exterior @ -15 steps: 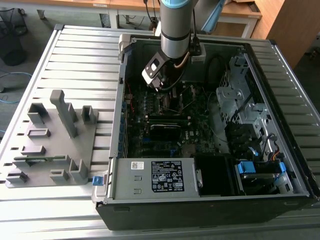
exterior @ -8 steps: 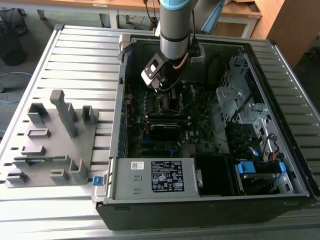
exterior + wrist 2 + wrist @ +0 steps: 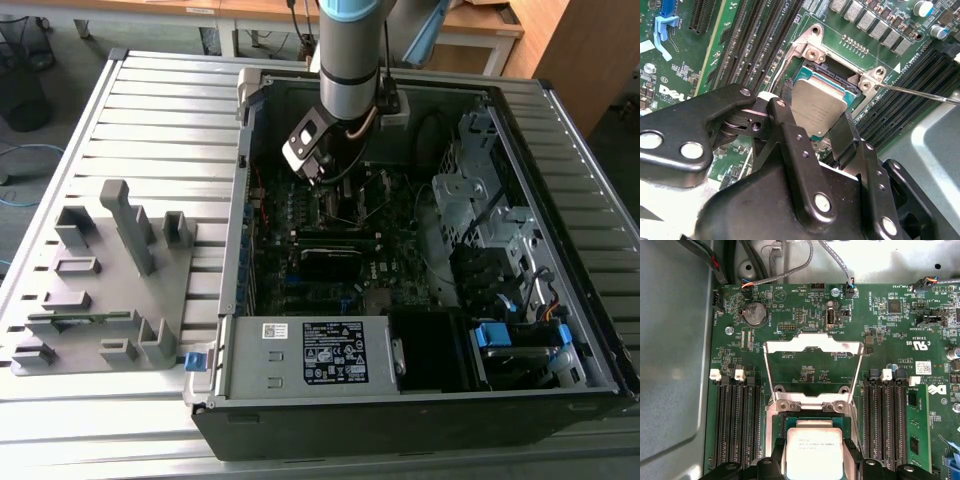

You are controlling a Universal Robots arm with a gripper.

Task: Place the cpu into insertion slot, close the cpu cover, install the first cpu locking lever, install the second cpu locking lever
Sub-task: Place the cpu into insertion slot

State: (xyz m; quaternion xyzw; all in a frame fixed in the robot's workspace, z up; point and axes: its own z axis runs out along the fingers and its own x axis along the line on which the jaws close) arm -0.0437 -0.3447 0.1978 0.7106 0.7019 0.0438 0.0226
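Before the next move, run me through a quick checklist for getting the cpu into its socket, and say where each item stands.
1. cpu cover swung open, off the insertion slot: ok.
2. cpu held between the gripper fingers: ok.
3. cpu positioned over the slot: ok.
4. cpu seated flat: cannot tell.
5. Thin locking lever unlatched, out to the side: ok.

Grey arm (image 3: 350,70), black claw (image 3: 815,125), silver screws (image 3: 821,201)
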